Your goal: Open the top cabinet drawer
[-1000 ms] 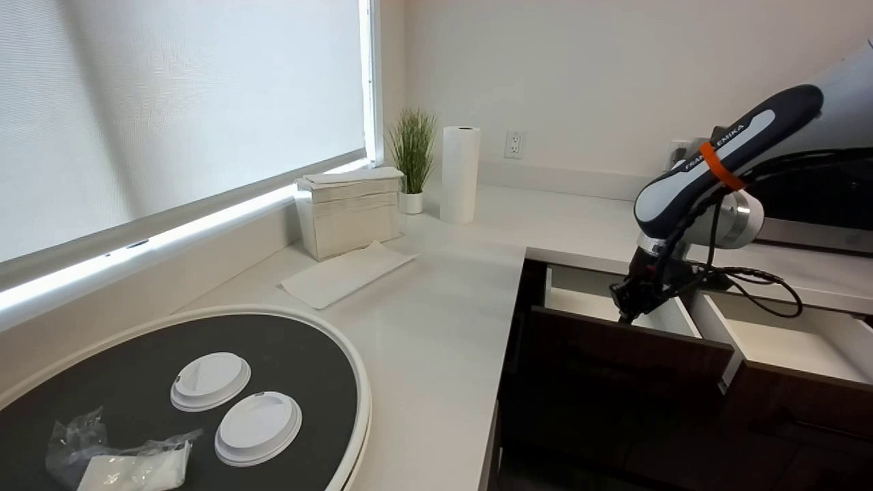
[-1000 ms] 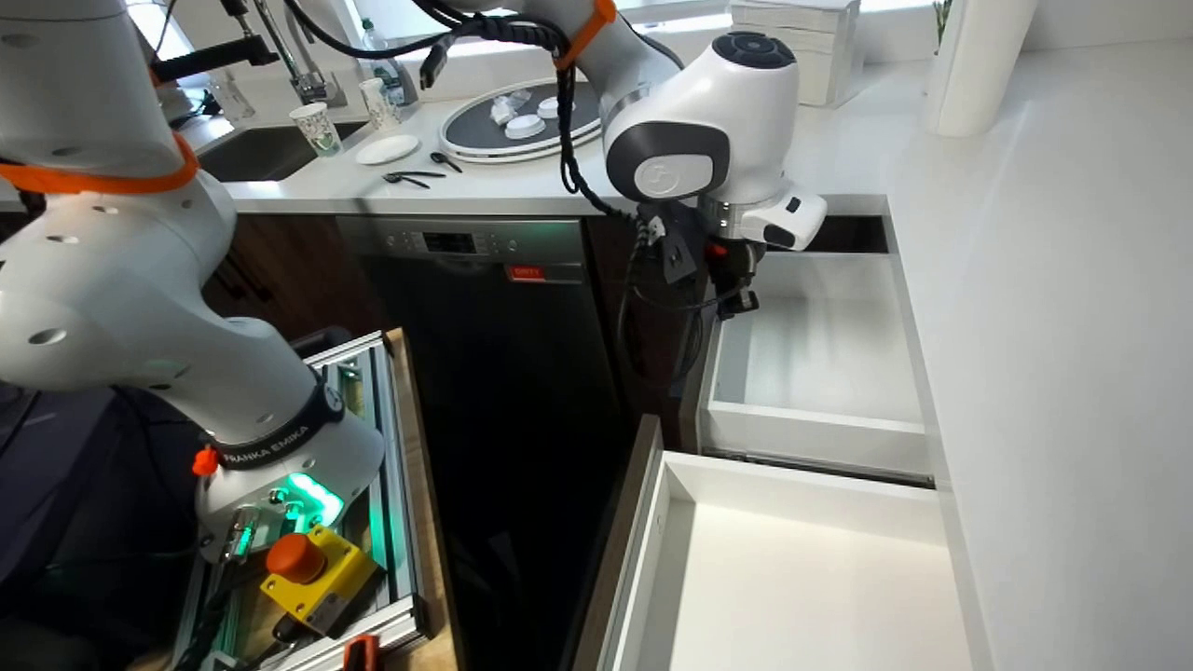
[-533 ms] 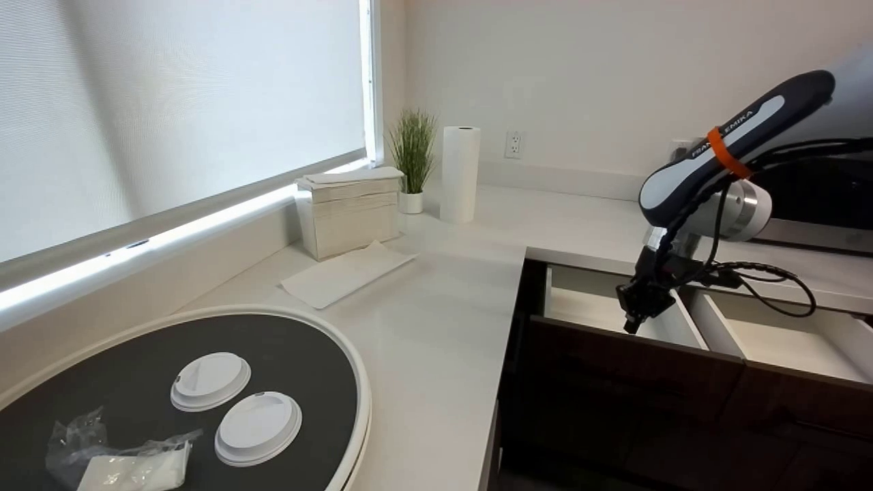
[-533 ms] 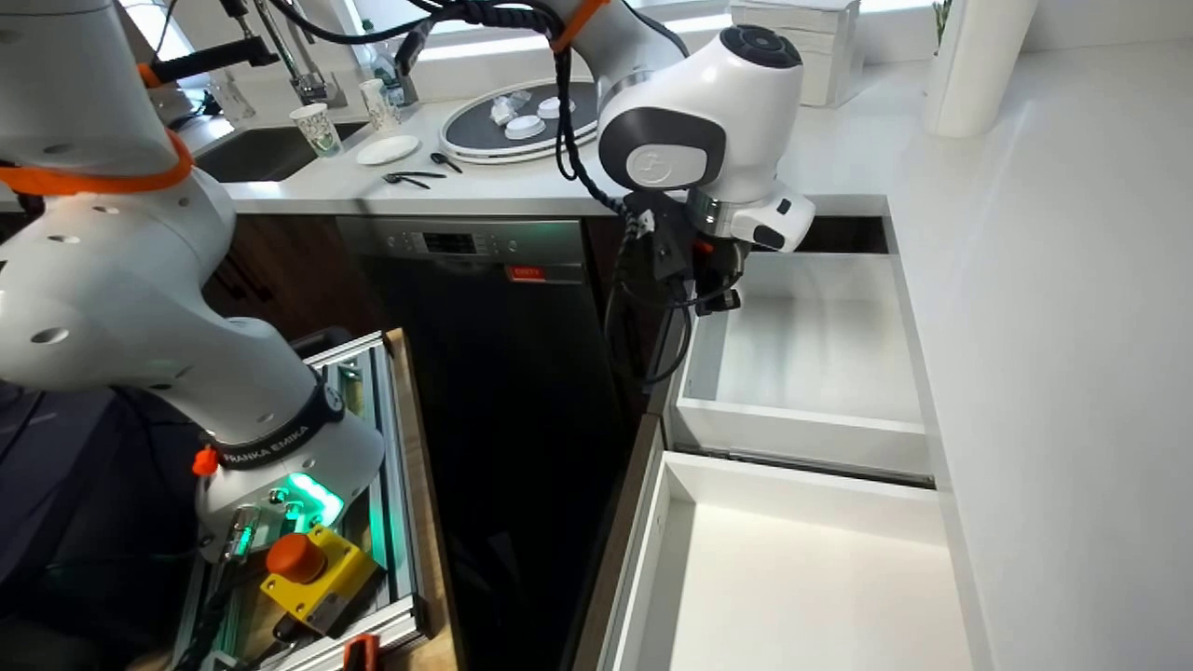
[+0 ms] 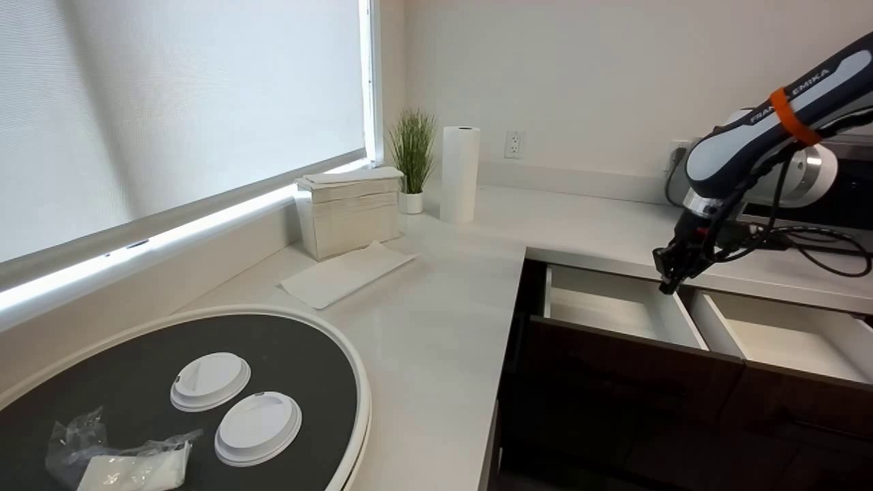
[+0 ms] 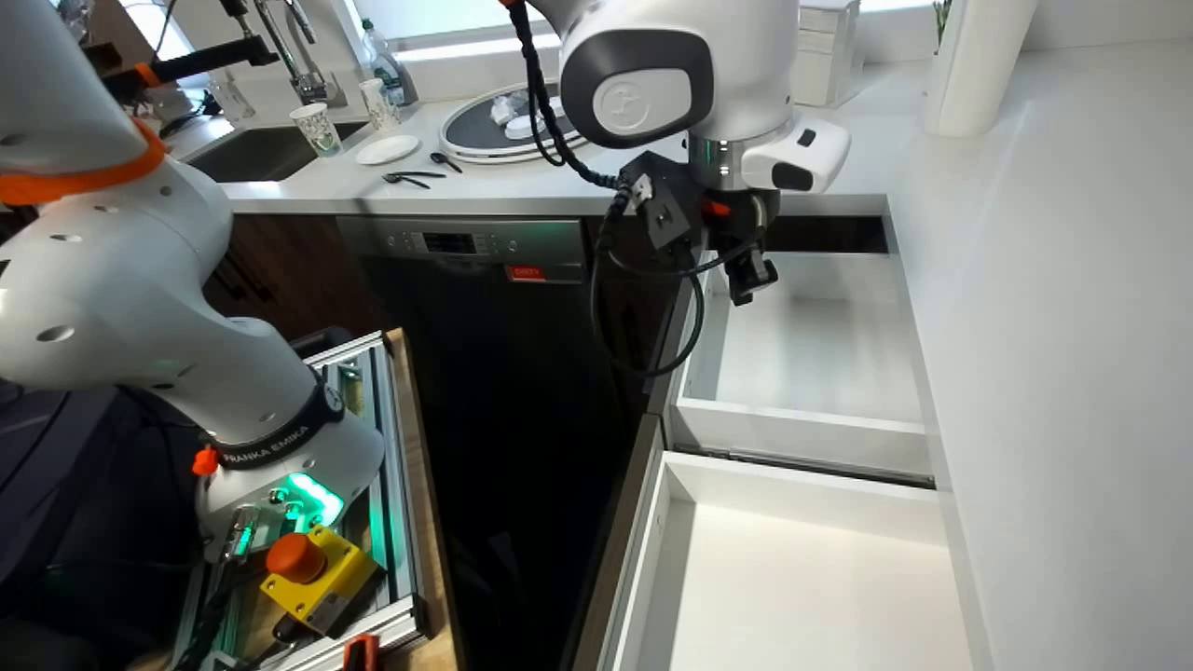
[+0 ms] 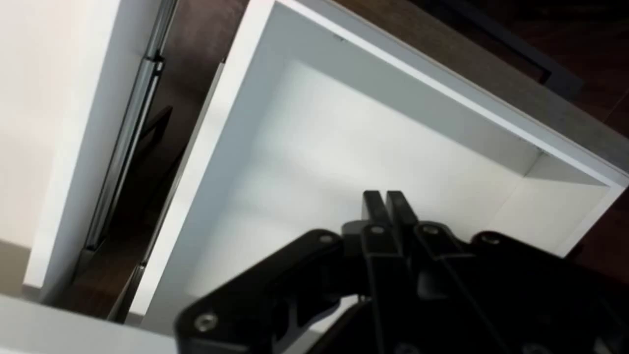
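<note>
Wrist view, looking past gripper [image 7: 383, 196], with fingertips together, to pale inside of top cabinet drawer [image 7: 334, 147] below. Pulled out at inner corner of white countertop [image 5: 436, 341] (alongside neighbouring drawer [image 6: 820, 587], likewise pulled out), as seen in both exterior views. On same countertop: round dark tray [image 5: 300, 361] with two white lids [image 5: 210, 378], then stacked paper [image 5: 354, 217], paper roll [image 5: 460, 177] and potted grass [image 5: 412, 153].

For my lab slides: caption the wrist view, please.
Closed gripper over the open top cabinet drawer, with the neighbouring drawer alongside.
</note>
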Action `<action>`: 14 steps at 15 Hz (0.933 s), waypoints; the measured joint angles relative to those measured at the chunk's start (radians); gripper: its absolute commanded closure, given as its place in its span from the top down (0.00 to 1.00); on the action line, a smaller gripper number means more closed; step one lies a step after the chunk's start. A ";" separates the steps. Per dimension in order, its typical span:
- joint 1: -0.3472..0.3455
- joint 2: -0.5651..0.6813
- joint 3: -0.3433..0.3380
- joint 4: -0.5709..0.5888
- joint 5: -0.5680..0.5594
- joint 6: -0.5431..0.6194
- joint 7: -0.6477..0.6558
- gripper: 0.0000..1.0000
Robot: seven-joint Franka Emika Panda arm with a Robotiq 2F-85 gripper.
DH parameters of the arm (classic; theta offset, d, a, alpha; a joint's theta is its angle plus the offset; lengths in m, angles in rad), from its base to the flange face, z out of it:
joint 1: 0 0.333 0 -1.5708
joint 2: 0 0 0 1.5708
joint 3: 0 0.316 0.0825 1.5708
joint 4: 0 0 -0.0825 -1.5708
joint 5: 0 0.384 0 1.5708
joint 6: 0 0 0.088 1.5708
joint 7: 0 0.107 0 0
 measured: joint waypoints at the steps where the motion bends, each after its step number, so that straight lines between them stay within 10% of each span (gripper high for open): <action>1: -0.001 -0.039 -0.009 -0.013 -0.002 -0.002 -0.016 0.47; 8: -0.005 -0.279 -0.080 -0.032 -0.054 -0.174 -0.013 0.99; 14: -0.013 -0.397 -0.098 0.003 -0.087 -0.363 0.108 1.00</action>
